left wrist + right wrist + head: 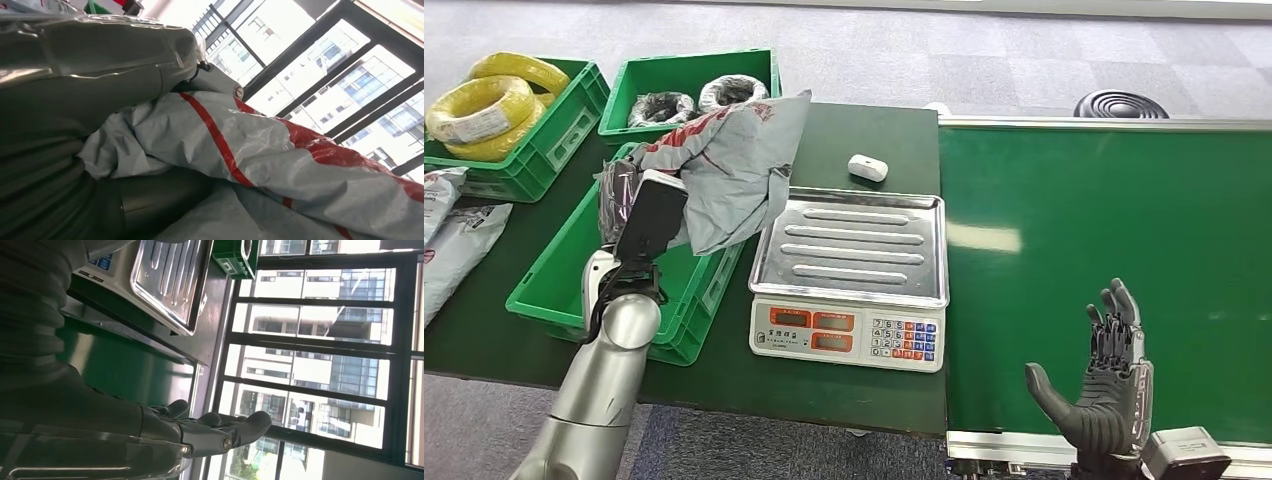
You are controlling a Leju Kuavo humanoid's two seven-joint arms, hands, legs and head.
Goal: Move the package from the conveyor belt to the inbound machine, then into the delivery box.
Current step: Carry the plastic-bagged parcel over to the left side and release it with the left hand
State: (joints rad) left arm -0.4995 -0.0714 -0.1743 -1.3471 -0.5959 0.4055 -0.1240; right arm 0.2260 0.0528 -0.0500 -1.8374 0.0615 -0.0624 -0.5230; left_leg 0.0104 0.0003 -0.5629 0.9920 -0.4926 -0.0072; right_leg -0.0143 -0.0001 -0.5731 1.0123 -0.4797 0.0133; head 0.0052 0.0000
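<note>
The package [729,160], a grey bag with red print, is off the conveyor belt [1104,250] and also off the scale [849,270]. The left robot hand [624,200] grasps it above the green box [559,290] just beside the scale, not yet released. The right robot hand [1104,385] hovers released over the belt. I judge only the drop remains.

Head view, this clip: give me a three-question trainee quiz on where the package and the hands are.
1. True or false: the grey package lies on the scale tray.
2. Which hand holds the package: A left hand, B right hand?
3. Fill in: the package hangs over a green ____.

Key: 1 false; 2 A; 3 crate.
</note>
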